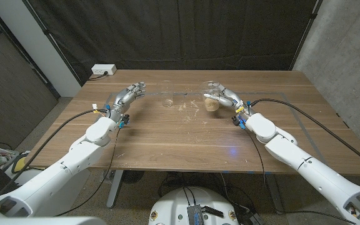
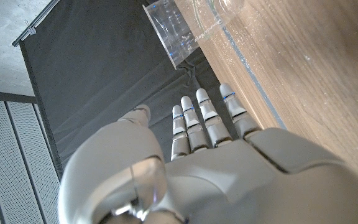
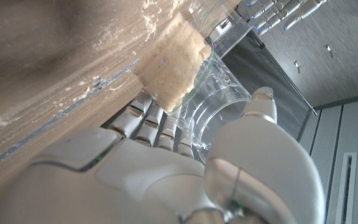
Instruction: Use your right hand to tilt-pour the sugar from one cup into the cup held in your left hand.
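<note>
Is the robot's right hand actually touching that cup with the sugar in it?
Touching. In the right wrist view the right hand has its fingers against the sugar cup.

Silvery-grey left hand [image 1: 127,95], silvery-grey right hand [image 1: 225,99], clear cup [image 1: 213,100] of tan sugar [image 3: 170,67], brown wood-grain table [image 1: 180,137], black curtain [image 1: 186,31] behind.

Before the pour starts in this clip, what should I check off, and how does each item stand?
1. Right robot hand gripping the sugar cup: ok, fingers and thumb either side of it.
2. Sugar inside that cup: ok.
3. Left robot hand holding the empty cup: not ok, fingers straight and apart from it.
4. Empty cup upright: ok.
5. Table free of spilled sugar: not ok, grains lie between the cups.
</note>
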